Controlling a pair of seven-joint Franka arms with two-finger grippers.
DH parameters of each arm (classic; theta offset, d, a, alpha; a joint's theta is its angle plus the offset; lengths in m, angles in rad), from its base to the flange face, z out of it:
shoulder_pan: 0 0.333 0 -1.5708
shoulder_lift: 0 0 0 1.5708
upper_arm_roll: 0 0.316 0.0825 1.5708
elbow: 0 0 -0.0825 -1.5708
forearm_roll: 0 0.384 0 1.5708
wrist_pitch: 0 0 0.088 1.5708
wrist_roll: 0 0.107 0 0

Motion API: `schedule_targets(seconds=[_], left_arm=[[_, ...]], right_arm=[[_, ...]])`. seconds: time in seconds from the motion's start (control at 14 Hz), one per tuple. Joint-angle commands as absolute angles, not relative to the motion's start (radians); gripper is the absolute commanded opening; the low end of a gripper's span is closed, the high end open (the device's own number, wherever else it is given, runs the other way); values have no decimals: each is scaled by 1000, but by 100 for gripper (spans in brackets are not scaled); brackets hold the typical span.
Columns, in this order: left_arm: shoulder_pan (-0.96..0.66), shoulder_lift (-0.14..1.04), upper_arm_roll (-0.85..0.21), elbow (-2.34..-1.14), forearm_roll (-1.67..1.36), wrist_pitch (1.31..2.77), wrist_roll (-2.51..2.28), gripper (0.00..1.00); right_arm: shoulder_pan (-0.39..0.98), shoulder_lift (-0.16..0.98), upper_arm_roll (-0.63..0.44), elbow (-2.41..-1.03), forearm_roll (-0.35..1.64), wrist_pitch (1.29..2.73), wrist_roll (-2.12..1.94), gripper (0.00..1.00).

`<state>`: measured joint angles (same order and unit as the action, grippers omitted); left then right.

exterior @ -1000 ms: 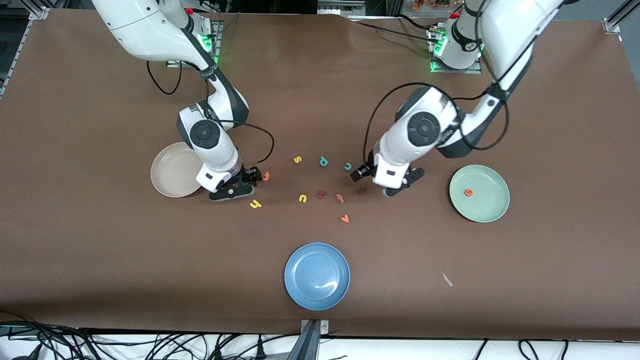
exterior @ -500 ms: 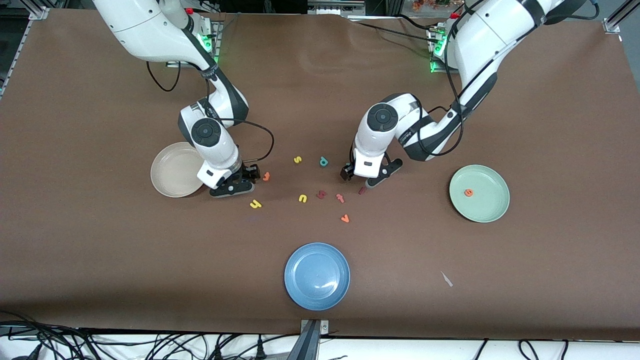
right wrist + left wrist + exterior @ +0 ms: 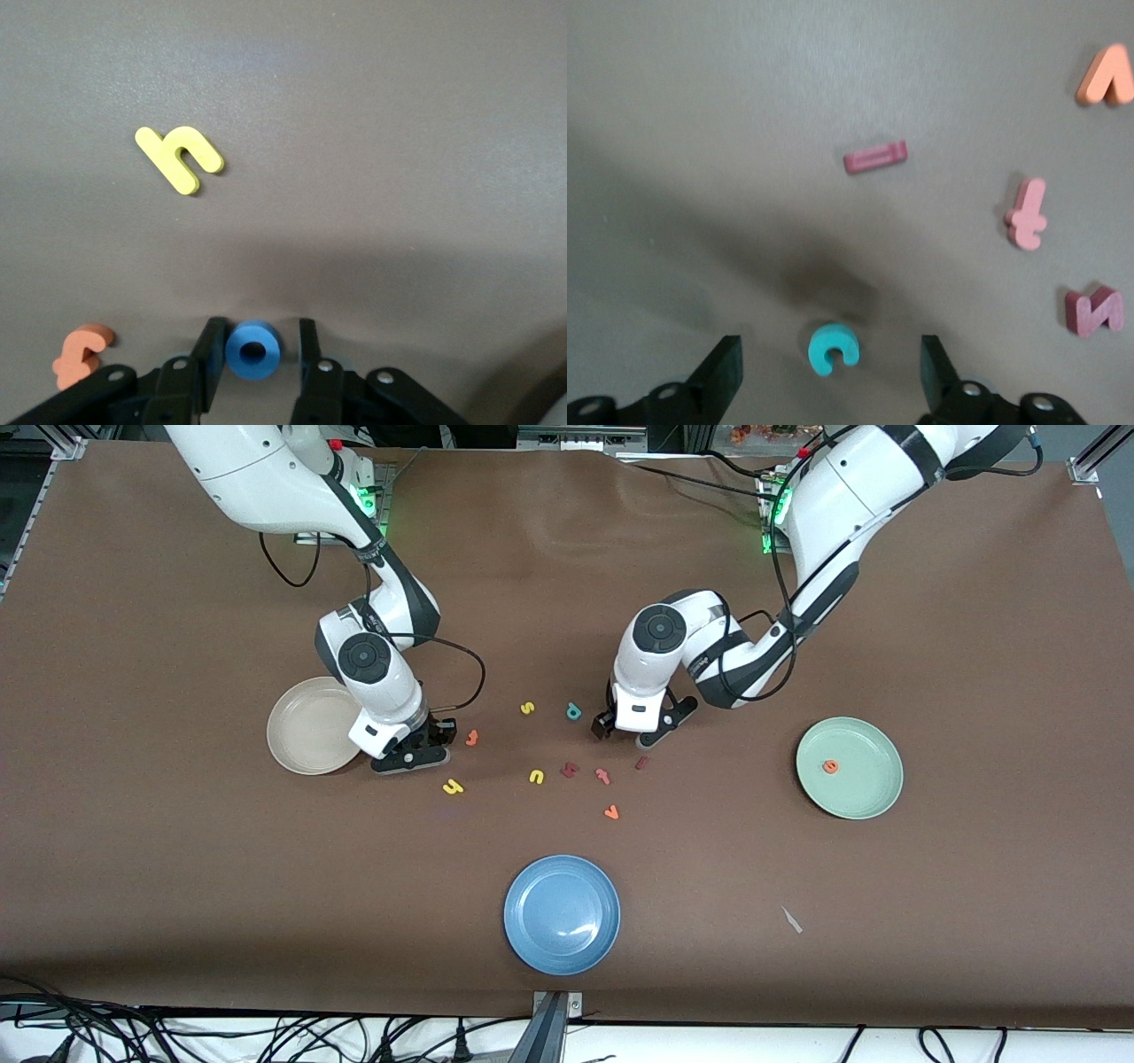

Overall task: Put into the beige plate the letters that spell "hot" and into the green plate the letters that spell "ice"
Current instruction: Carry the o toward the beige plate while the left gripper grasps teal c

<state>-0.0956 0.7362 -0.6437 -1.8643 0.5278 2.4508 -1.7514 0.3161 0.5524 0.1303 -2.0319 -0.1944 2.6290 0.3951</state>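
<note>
– Where are your right fingers (image 3: 213,341)?

– My right gripper (image 3: 409,760) is low, just beside the round cream-beige plate (image 3: 306,726), on its side toward my left arm's end. The fingers straddle the small blue foam ring "o" (image 3: 239,350), which lies on the brown tabletop (image 3: 177,868). One touches it and a sliver of gap remains at the other (no pinch).

– And the left?

– My left gripper (image 3: 631,735) is well apart from that beige plate, toward my left arm's end. Its fingers (image 3: 726,363) are spread wide, with the little teal foam "c" (image 3: 832,348) flat on the tabletop between them, untouched.
</note>
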Motion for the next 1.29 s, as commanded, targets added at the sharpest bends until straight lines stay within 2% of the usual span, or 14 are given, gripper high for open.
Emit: schedule_targets(seconds=[0.0,0.07,0.21,0.36,0.57,0.71,0.93,1.07,1.14,1.21], left_arm=[[-107,764,-638,-1842,558,2450,-1781,68],[-107,767,-638,-1839,558,2450,-1779,66],[-107,778,-632,-1835,558,2450,-1775,66],[-107,781,-632,-1835,560,2450,-1772,66],[-118,781,-630,-1833,558,2450,-1772,48],[-129,782,-615,-1833,560,2450,-1770,40],[-153,782,-588,-1833,560,2450,-1766,25],[-155,781,-588,-1829,560,2448,-1763,20],[-155,781,-588,-1810,560,2442,-1744,12],[-152,773,-588,-1804,560,2439,-1723,7]], right_arm=[[313,552,135,-2049,-215,2646,414,18],[313,548,133,-2049,-215,2642,405,13],[310,516,127,-2048,-213,2629,356,13],[296,454,114,-2025,-203,2504,266,13],[227,371,110,-2023,-201,2407,99,13],[187,325,89,-2042,-201,2373,-18,13],[106,234,87,-2173,-199,2382,-132,14],[81,172,87,-2287,-199,2434,-135,15],[80,164,87,-2304,-199,2440,-135,21],[78,164,87,-2304,-199,2441,-133,39]])
